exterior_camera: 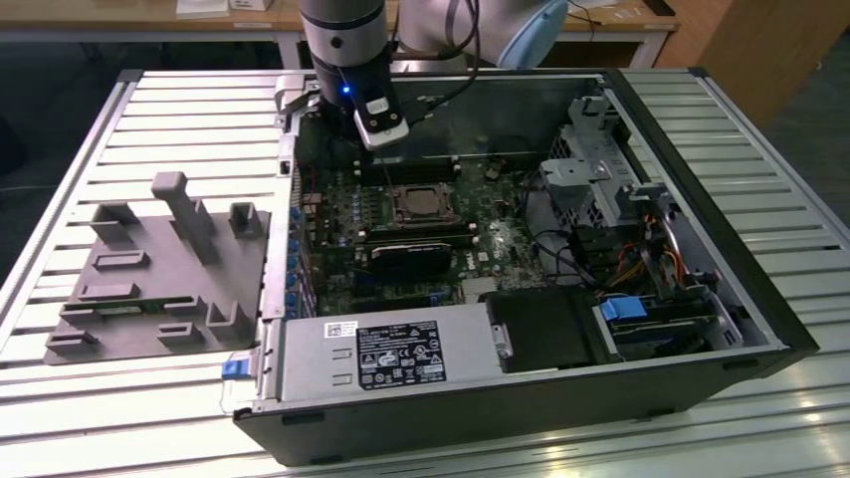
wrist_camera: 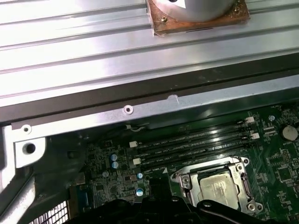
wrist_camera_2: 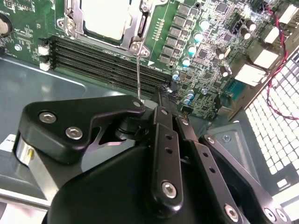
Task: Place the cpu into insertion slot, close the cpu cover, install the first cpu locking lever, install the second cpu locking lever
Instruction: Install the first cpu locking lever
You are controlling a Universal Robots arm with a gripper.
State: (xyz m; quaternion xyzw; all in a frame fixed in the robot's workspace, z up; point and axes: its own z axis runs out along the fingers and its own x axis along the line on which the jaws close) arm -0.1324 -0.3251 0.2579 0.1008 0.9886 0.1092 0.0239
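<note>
CPU (exterior_camera: 420, 204) is seated in the insertion slot (exterior_camera: 448, 207) on the green motherboard (exterior_camera: 499, 234). The board is inside an open computer case (exterior_camera: 743, 289) that lies on the slatted counter (exterior_camera: 199, 119).

Exterior view: my gripper (exterior_camera: 380, 134) hangs just past the far edge of the insertion slot, close above the motherboard. A grey fixture (exterior_camera: 146, 269) lies on the counter at the exterior view's left, beside the computer case. A power supply (exterior_camera: 378, 358) sits along the near side of the computer case.

Second wrist view: the CPU (wrist_camera_2: 105, 16) shows a pale grey top. The cpu cover (wrist_camera_2: 70, 21) lies flat around it as a silver frame. A thin wire locking lever (wrist_camera_2: 138, 74) rises from a corner of the cpu cover and crosses over the memory slots (wrist_camera_2: 93, 58). Its free end meets the tip of my gripper (wrist_camera_2: 154, 100). The gripper is shut, but I cannot tell whether it is clamped on the locking lever, because its own black links hide the contact.

First wrist view: the CPU (wrist_camera: 219, 189) is in place with the cpu cover (wrist_camera: 187, 179) framing it. The memory slots (wrist_camera: 196, 144) run between the insertion slot and the case wall (wrist_camera: 140, 109). My gripper (wrist_camera: 154, 210) shows as a black body just beside the insertion slot. On the counter beyond the case wall stands a round silver part (wrist_camera: 196, 14) on a copper-coloured base.
</note>
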